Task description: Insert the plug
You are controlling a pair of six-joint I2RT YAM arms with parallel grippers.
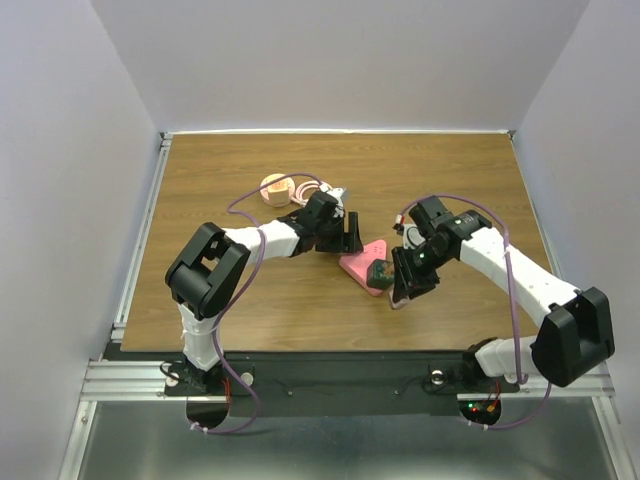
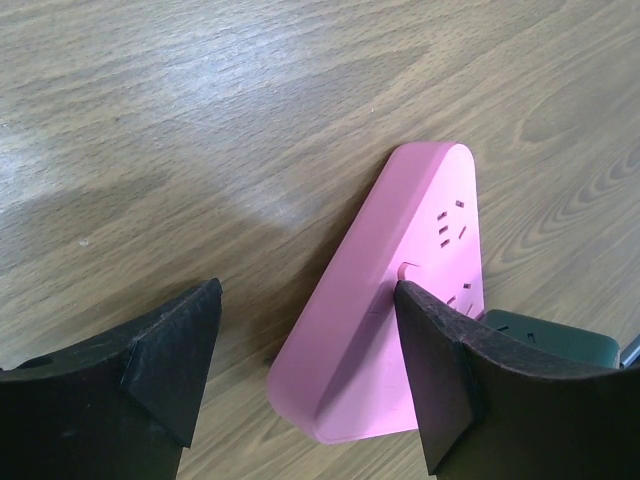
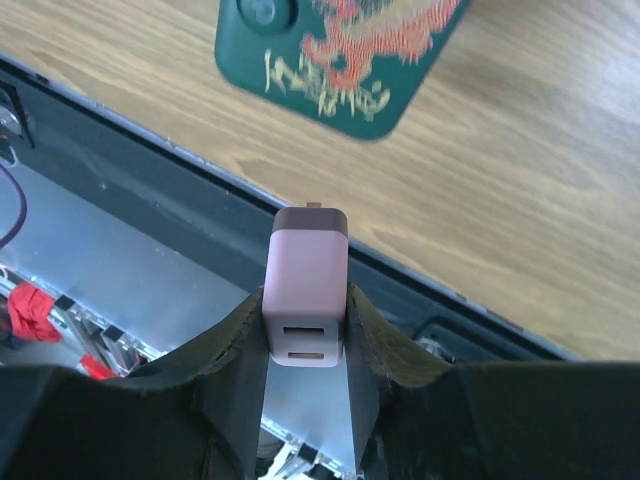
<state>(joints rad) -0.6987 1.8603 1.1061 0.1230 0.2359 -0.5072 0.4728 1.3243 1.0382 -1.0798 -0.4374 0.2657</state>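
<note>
A pink power strip [image 1: 358, 263] lies on the wooden table, its slots [image 2: 450, 225] facing up. My left gripper [image 1: 350, 238] is open and straddles the strip's [image 2: 385, 350] near end. Its right finger [image 2: 440, 370] is against the strip's top and the left finger [image 2: 165, 350] stands apart on bare wood. The pink plug [image 3: 308, 270], a small block with two USB ports facing the camera, is clamped in my right gripper [image 3: 306, 300]. My right gripper [image 1: 408, 284] hovers just right of the strip, over the table.
A dark green adapter [image 1: 380, 272] with a red and gold dragon print [image 3: 345, 50] sits at the strip's right end. A peach round object [image 1: 277, 188] with a coiled cable lies at the back. The black front rail [image 3: 150, 160] runs along the table's front edge.
</note>
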